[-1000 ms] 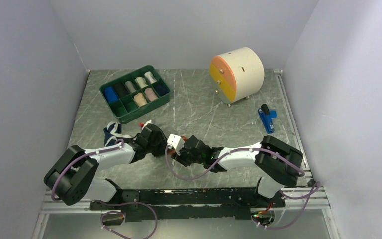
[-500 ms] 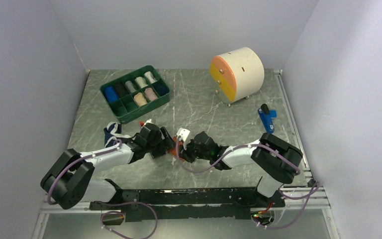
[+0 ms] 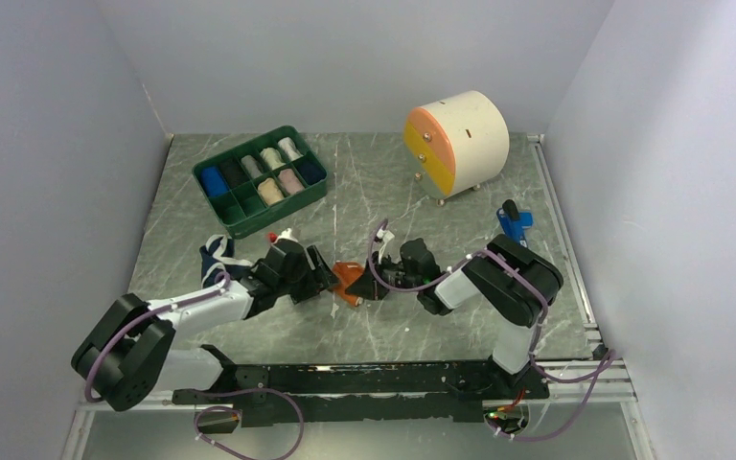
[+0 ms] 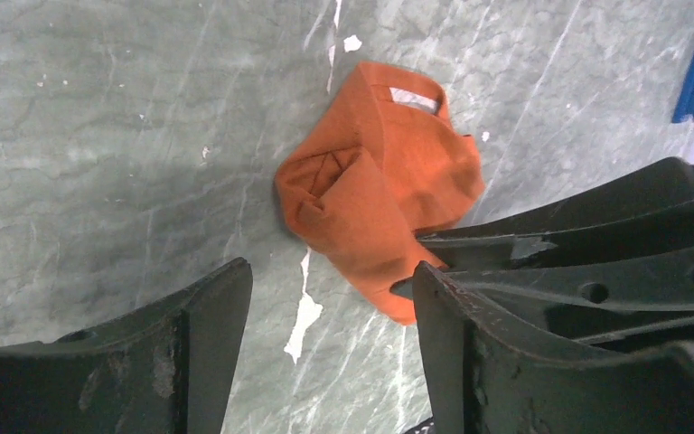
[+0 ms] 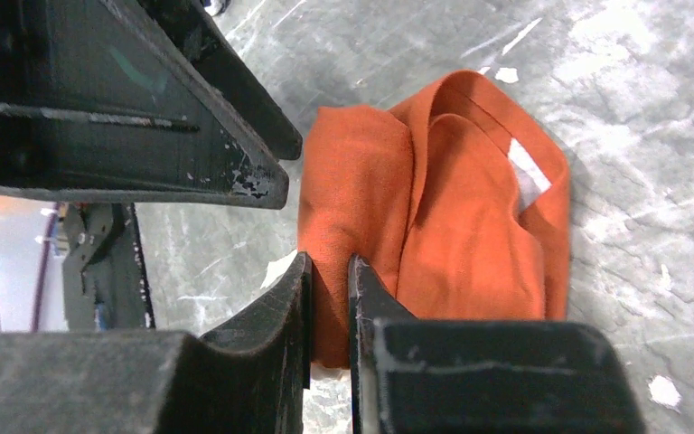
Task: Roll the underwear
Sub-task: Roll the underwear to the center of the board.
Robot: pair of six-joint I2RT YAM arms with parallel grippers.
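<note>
The orange-rust underwear (image 3: 348,282) lies folded into a small bundle on the table between my two grippers, with a white label showing (image 5: 526,172). My right gripper (image 5: 330,271) is shut on the bundle's near edge (image 5: 352,208); in the top view it (image 3: 366,287) sits just right of the cloth. My left gripper (image 4: 330,289) is open, with the jaws wide apart just short of the cloth (image 4: 379,190), and holds nothing; in the top view it (image 3: 329,279) sits just left of the cloth. The navy underwear with white trim (image 3: 218,255) lies crumpled beside the left arm.
A green divided tray (image 3: 232,222) holding several cloth rolls stands at the back left. A round cream cabinet with orange and yellow drawers (image 3: 456,142) stands at the back right. A blue object (image 3: 514,229) lies near the right arm's elbow.
My right gripper has swung back and to the right, and its wrist has turned. The orange cloth, partly hidden under both grippers before, now shows more fully between them. The left arm shifted slightly.
</note>
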